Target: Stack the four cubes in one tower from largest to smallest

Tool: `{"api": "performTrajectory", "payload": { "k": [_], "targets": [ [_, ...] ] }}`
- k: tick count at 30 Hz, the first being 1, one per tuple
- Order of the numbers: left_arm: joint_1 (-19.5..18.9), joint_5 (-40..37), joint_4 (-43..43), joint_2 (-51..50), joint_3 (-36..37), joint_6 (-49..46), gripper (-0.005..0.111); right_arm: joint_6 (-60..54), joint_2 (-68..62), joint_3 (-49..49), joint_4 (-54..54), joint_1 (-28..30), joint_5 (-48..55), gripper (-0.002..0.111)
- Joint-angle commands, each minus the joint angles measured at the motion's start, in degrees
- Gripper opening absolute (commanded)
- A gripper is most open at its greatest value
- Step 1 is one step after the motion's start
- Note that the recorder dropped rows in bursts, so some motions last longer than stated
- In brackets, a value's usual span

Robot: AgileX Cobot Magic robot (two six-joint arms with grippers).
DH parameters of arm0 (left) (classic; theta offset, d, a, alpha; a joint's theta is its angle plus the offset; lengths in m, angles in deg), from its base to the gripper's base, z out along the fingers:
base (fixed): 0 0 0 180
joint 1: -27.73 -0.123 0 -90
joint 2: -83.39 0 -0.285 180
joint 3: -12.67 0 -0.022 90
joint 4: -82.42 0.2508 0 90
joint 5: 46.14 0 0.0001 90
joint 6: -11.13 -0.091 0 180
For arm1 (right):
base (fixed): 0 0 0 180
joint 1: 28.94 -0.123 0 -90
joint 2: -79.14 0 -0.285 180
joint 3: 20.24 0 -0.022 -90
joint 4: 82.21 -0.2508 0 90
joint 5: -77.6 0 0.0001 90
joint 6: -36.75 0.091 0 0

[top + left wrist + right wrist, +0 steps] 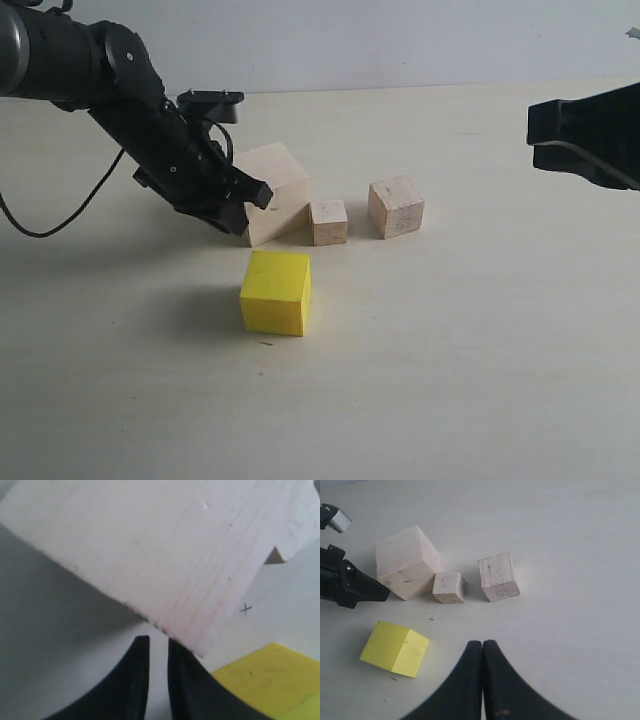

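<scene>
The yellow cube [276, 292] sits flat on the table [470, 390], nearest the exterior camera (none of the four cubes is stacked yet). Right behind it is the large cube [275, 185], pale bare wood. It looks tipped up on an edge rather than lying flat, though the exterior view does not settle this. Behind the yellow cube and a little to its right is the smallest cube [328, 222], so close beside the large one that I cannot tell whether they touch. Farther right of the yellow cube, in the same back row, stands the medium cube [396, 207], with a bare strip of table between it and the smallest.

The left arm [160, 140] slants down behind and left of the yellow cube, and the left jaws meet the large cube low on its left side. In the left wrist view these jaws are drawn nearly together, with only a thin slit between the tips, and they grasp nothing. The tips sit at the lower edge of the large cube's face.

The right arm [590, 135] hangs well to the right of the yellow cube, raised above the table. The right jaws are clenched tip against tip and hold nothing. A small pen cross [431, 619] marks the table between the yellow cube and the smallest.
</scene>
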State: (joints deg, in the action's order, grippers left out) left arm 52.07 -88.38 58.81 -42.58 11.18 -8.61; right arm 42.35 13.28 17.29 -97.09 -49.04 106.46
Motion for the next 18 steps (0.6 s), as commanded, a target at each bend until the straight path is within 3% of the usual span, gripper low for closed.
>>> {"api": "performTrajectory", "payload": {
  "k": [1,10,18],
  "targets": [
    [0.15,4.57,0.56,0.16,0.08,2.1,0.016,-0.28,-0.03,-0.36,0.48,-0.23,-0.24,0.0],
    [0.15,12.33,1.76,0.16,0.08,6.94,0.016,-0.28,-0.03,-0.36,0.48,-0.23,0.52,0.0],
    [0.15,13.1,13.76,0.16,0.08,16.63,0.016,-0.28,-0.03,-0.36,0.48,-0.23,0.94,0.0]
  ]
}}
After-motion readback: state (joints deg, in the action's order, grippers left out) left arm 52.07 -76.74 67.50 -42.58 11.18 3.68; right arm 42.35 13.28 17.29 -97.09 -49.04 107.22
